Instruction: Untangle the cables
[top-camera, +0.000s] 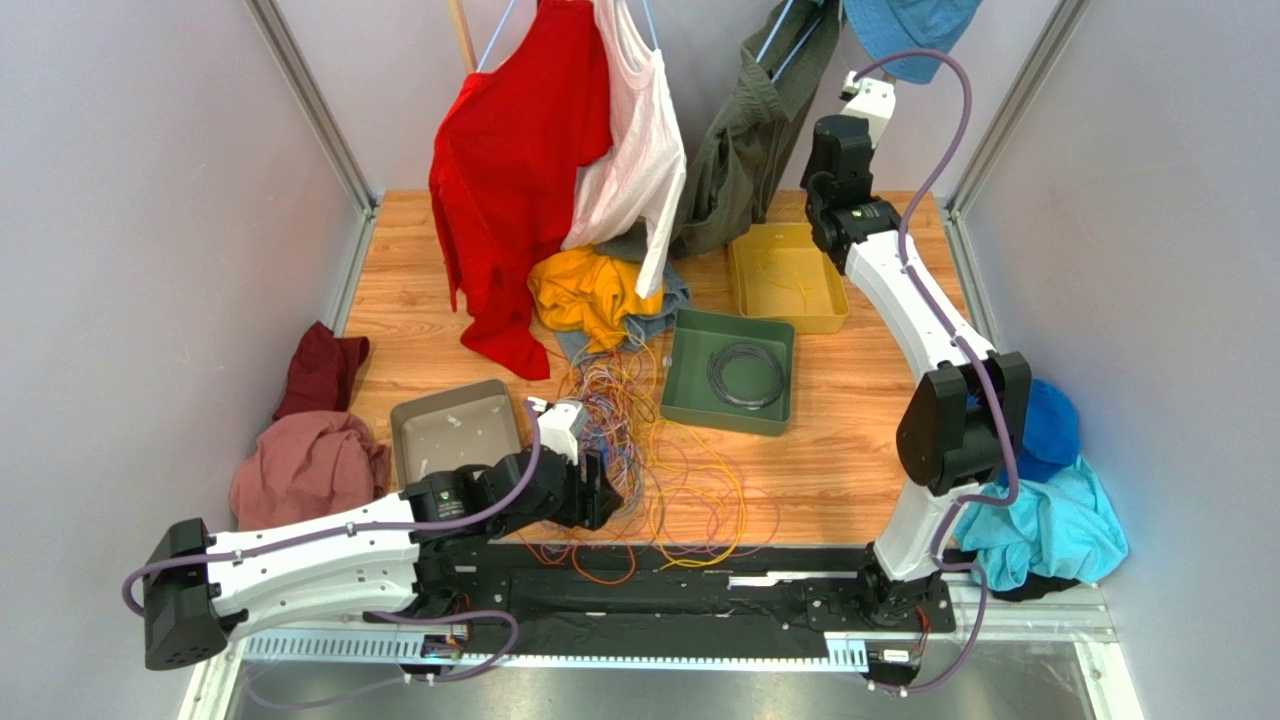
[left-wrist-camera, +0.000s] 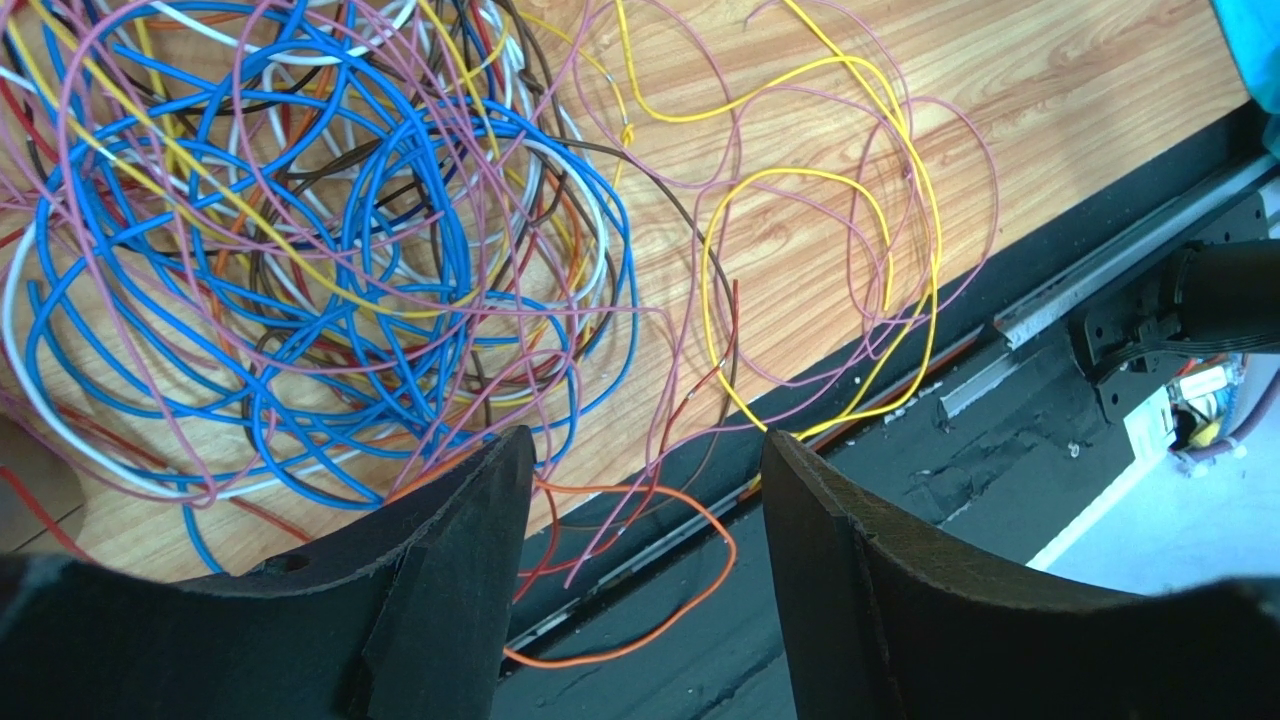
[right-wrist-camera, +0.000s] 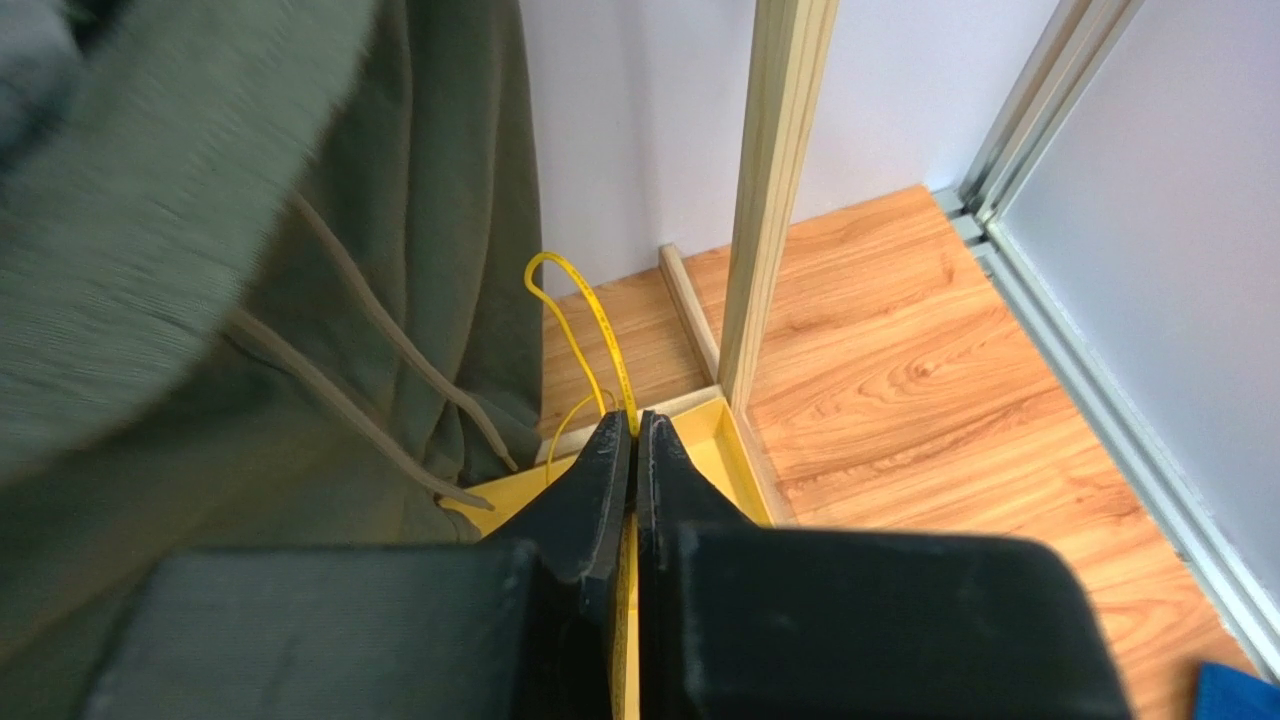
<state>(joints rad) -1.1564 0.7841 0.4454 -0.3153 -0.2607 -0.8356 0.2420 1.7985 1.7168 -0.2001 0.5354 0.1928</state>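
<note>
Drop-off time, seemingly: pinching a yellow cable (right-wrist-camera: 579, 300) tight in the right gripper (right-wrist-camera: 634, 428) over the yellow tray (top-camera: 792, 327), with left gripper (left-wrist-camera: 646, 443) gaping above the cables (left-wrist-camera: 331, 255); next, release cleanly.

Wooden tabletop (top-camera: 857, 450): grey tray (top-camera: 451, 428) at near left; green tray (top-camera: 684, 383) at centre, containing a dark ring-shaped coil (top-camera: 747, 374); yellow tray (top-camera: 824, 320) just behind it. Hanging at rear: red garment (top-camera: 511, 165), white garment (top-camera: 639, 150), olive garment (top-camera: 744, 143). Mustard garment (top-camera: 589, 293) lies beneath. Maroon cloth (top-camera: 320, 371) and pink cloth (top-camera: 308, 468) lie left; turquoise cloth (top-camera: 1052, 518) right.
</note>
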